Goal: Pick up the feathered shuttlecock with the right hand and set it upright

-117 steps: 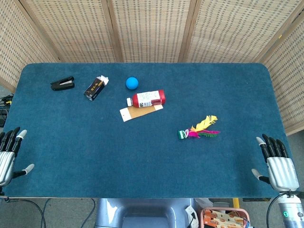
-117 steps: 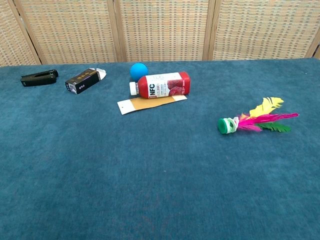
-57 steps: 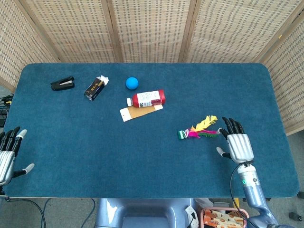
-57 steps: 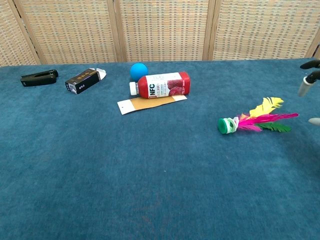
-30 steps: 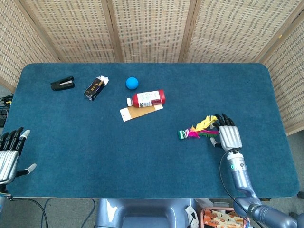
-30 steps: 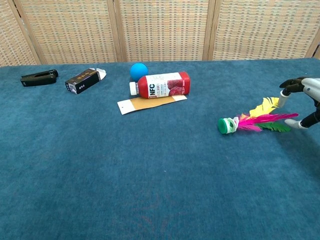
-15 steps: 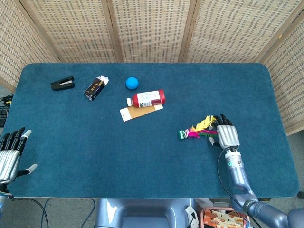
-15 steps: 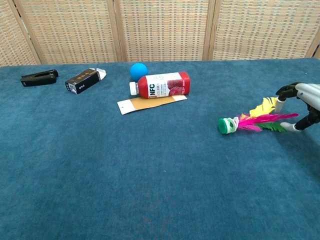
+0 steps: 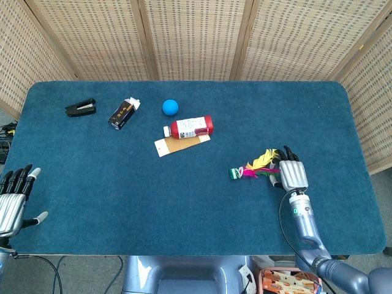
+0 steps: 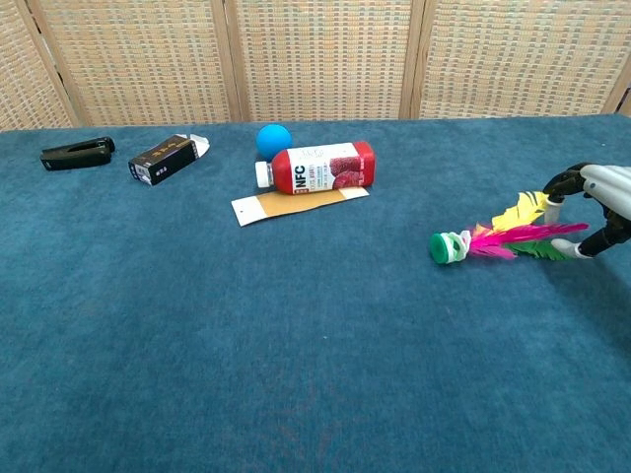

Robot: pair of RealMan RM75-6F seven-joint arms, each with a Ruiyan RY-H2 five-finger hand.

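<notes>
Blue felt tabletop (image 9: 184, 202): near its right edge, the silver right hand (image 9: 293, 173), fingers apart and empty, should pinch the multicoloured feathered shuttlecock (image 9: 254, 168) by its feather tips.

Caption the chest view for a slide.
Right hand open around the feather tips of the shuttlecock, which lies flat on the blue table.
</notes>
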